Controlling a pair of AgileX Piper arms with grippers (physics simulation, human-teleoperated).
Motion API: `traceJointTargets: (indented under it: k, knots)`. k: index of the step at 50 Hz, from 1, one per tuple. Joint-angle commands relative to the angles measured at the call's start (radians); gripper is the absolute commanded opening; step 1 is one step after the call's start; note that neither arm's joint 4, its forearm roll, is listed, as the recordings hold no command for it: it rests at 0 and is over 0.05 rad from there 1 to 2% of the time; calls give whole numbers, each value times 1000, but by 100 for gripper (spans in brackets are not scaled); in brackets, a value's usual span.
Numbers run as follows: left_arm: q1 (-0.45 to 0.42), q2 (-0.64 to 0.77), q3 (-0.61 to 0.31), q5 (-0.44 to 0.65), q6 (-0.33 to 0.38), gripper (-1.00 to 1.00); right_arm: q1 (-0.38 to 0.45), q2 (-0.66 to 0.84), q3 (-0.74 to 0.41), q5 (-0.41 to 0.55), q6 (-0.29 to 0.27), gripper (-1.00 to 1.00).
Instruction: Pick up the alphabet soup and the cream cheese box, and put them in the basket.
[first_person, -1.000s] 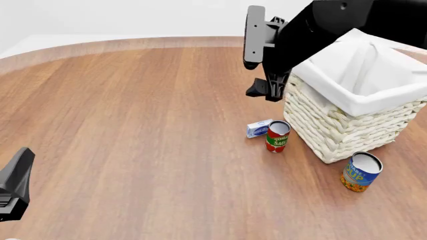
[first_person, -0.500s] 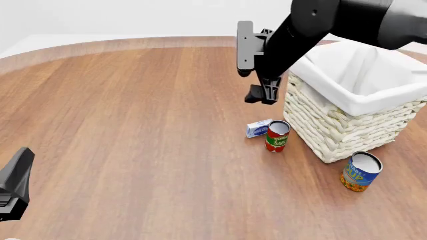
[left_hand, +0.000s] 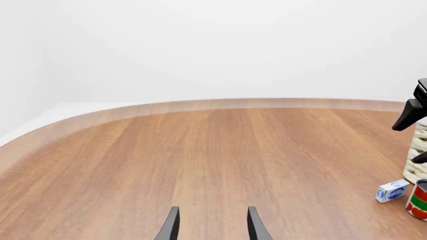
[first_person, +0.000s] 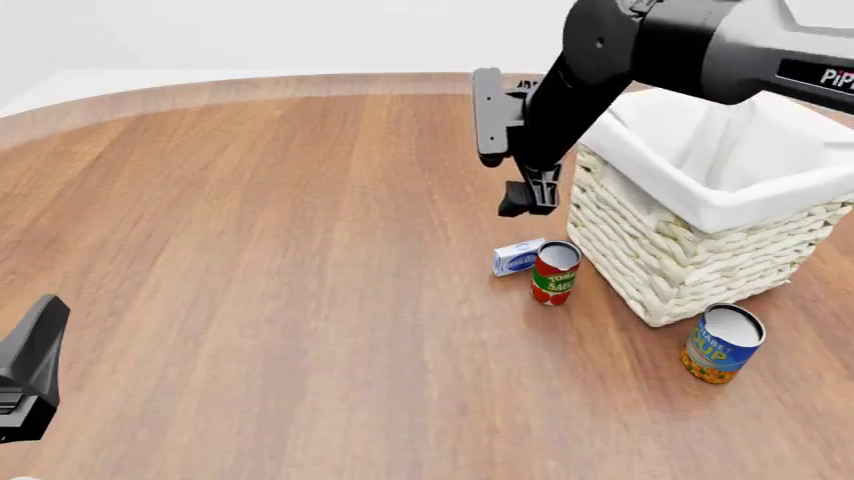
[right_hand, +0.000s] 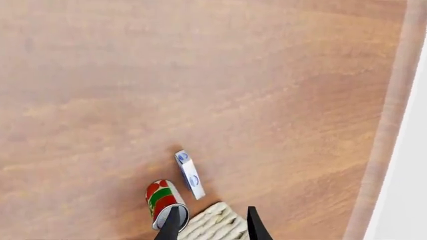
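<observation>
Right end effector (first_person: 527, 195): hanging above the table (first_person: 267, 250), just beside the basket's left wall and beyond the cream cheese box; its fingers are standing apart in the right wrist view, grasping nothing.
Left end effector (left_hand: 210, 225): sitting low at the near left of the table, well apart from every item; fingers spread, nothing between them.
Cream cheese box (first_person: 518, 257): lying flat on the table, touching or nearly touching the red can's left side, near the basket's front-left corner.
Red can (first_person: 555, 273): standing upright between the cream cheese box and the basket, just beside the wicker wall.
Alphabet soup (first_person: 722, 344): standing on the table just in front of the basket's near corner, leaning slightly, silver top showing.
Basket (first_person: 667, 250): resting at the right of the table, white liner folded over its rim.
</observation>
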Motion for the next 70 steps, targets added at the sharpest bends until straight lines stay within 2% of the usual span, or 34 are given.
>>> traceJointTargets:
  k: [1,23,54,70]
  knots:
    - [0,0,0,0,0,100,-13,46,-41,21,-15,100]
    - [0,0,0,0,0,100,-14,135,-132,47,-8,100]
    - [0,0,0,0,0,100,-31,215,-94,23,-56,100]
    - [0,0,0,0,0,100,-20,219,-60,9,-53,100]
